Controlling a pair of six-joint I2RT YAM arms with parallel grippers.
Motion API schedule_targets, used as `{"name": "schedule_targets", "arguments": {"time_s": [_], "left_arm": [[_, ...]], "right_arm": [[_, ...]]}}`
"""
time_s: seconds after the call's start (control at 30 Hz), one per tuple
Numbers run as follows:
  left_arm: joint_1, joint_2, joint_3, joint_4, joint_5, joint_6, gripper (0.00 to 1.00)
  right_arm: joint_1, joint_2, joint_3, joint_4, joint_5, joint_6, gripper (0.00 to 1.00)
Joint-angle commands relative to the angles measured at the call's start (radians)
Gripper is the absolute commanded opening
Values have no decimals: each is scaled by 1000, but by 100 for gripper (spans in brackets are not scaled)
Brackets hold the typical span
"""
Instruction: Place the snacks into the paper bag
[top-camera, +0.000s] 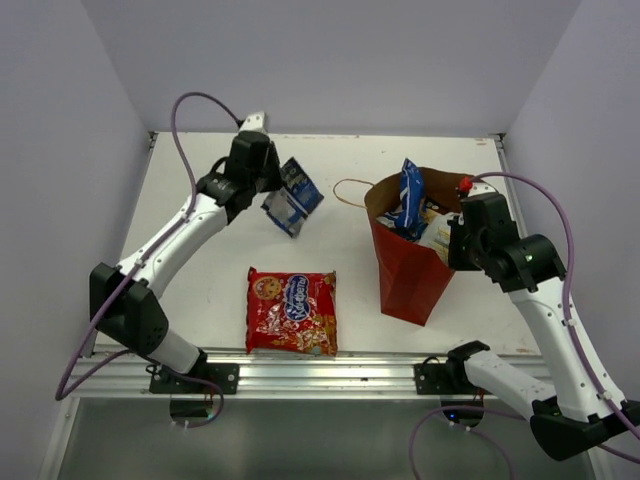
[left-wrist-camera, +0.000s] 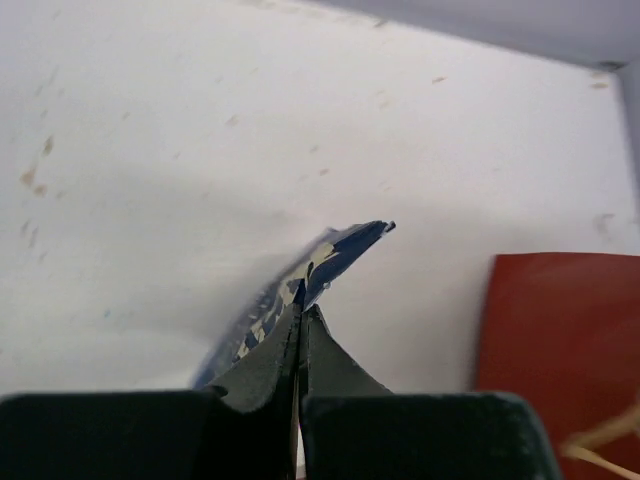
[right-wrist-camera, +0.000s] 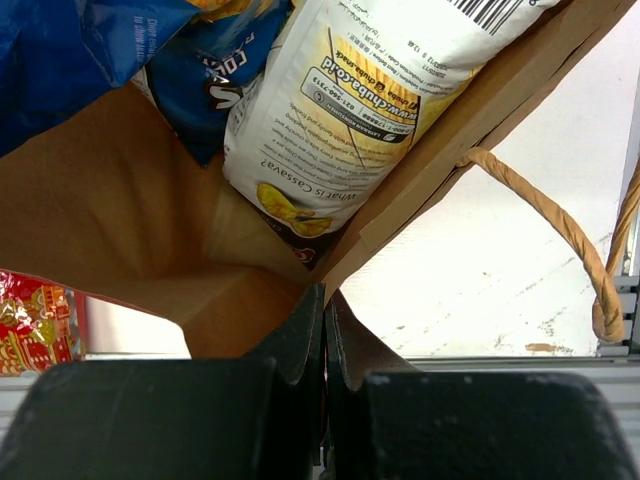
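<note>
Blue-and-white pack (top-camera: 293, 200), pinched only at its edge by the left tool (left-wrist-camera: 303, 312), may be dropped short of the paper bag (top-camera: 405, 275), whose rim is clamped by the right tool (right-wrist-camera: 324, 300).

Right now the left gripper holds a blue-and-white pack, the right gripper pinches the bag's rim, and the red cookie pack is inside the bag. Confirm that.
Only the cookie part is wrong: the red cookie pack lies on the table left of the paper bag, as the top external view shows.

flat red foil cookie pack (top-camera: 291, 312): blue logo. crinkly foil packet (top-camera: 292, 198): blue-and-white. tall kraft paper bag (top-camera: 405, 270): reddish-brown outside, tan inside. white chip bag (right-wrist-camera: 340, 110): yellow print.
</note>
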Motion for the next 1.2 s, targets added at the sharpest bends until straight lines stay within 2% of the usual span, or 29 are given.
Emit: {"name": "schedule_targets", "arguments": {"time_s": [0.0,0.03,0.13,0.2,0.3,0.4,0.47,0.6,0.73,1.17], "left_arm": [[-47,-23,225,64,167,35,0],[-58,-8,270,77,248,30,0],[-122,72,465,121,360,15,0],[-192,141,627,142,387,12,0],[-266,223,789,191,439,-42,0],[-308,276,841,260,497,-120,0],[-331,290,840,276,511,-148,0],[-355,288,736,363,545,-188,0],[-365,299,684,351,569,-194,0],[-389,258,509,135,600,-90,0]], "right_arm": [[2,1,36,32,-15,-17,0],[2,-2,36,32,-17,-17,0],[2,-5,33,32,-22,-17,0],[2,-7,33,32,-23,-15,0],[2,-13,29,31,-25,-15,0],[2,-16,29,28,-23,-15,0],[2,-17,31,28,-25,-17,0],[2,-24,23,28,-26,-18,0],[2,-25,17,28,-25,-18,0],[2,-28,2,35,-28,-18,0]]}}
